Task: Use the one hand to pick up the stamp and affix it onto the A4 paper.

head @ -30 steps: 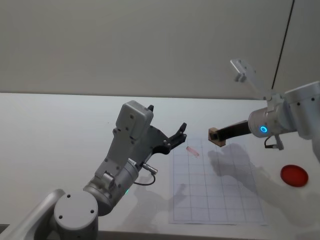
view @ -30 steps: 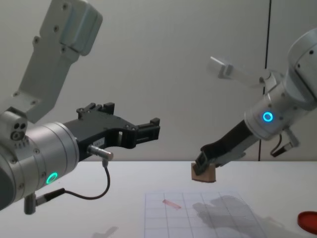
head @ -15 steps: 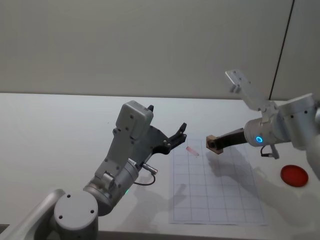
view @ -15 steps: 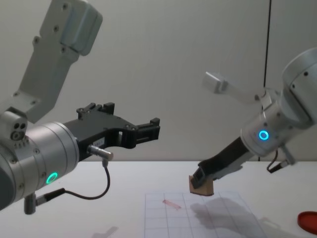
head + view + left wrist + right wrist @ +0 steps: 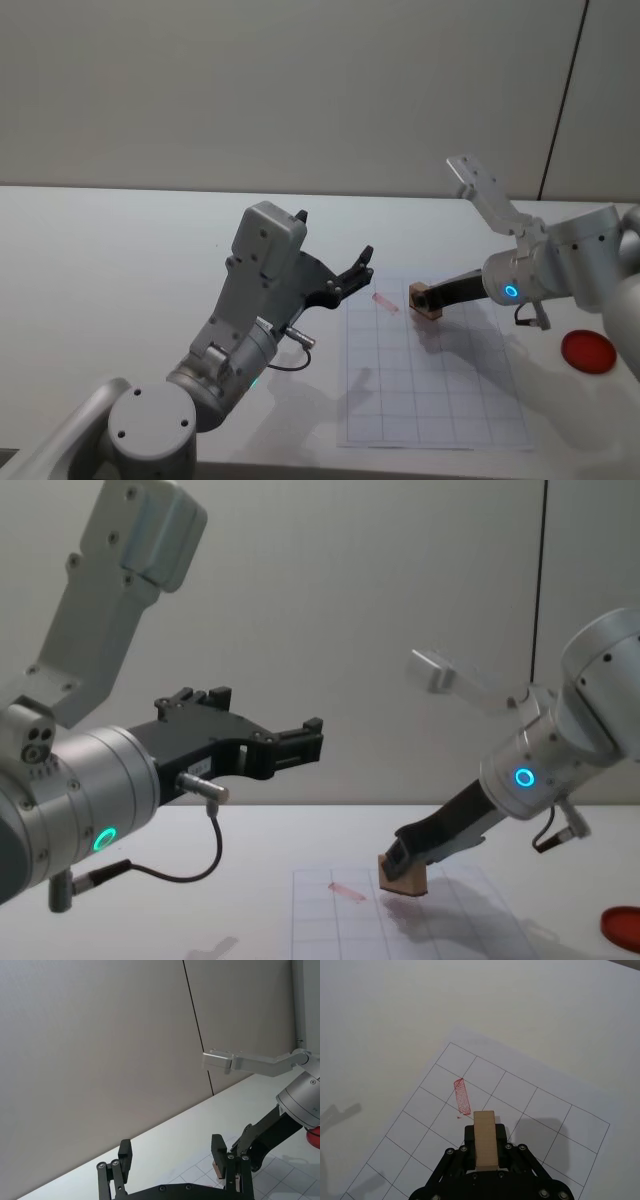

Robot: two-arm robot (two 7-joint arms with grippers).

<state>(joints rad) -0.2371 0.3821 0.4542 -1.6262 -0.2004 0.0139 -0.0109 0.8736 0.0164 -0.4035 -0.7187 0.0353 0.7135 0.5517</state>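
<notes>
Pinching the stamp (image 5: 422,299), the right gripper (image 5: 431,298) hangs over the A4 paper (image 5: 440,392).

right end effector (image 5: 428,299) clamped, left one (image 5: 356,270) spread

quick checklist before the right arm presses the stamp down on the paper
1. Grip: the right gripper is shut on the stamp: ok.
2. Position: the stamp is over the A4 paper, near its far edge: ok.
3. Overlap: in the right wrist view the stamp sits beside the red mark already printed, with a gap between them: ok.
4. Contact: whether the stamp's underside touches the sheet or hangs just above it: cannot tell.
5. Stamp face level with the sheet: cannot tell.
6. Other arm: the left gripper is open and raised by the paper's left edge, apart from the stamp: ok.
</notes>
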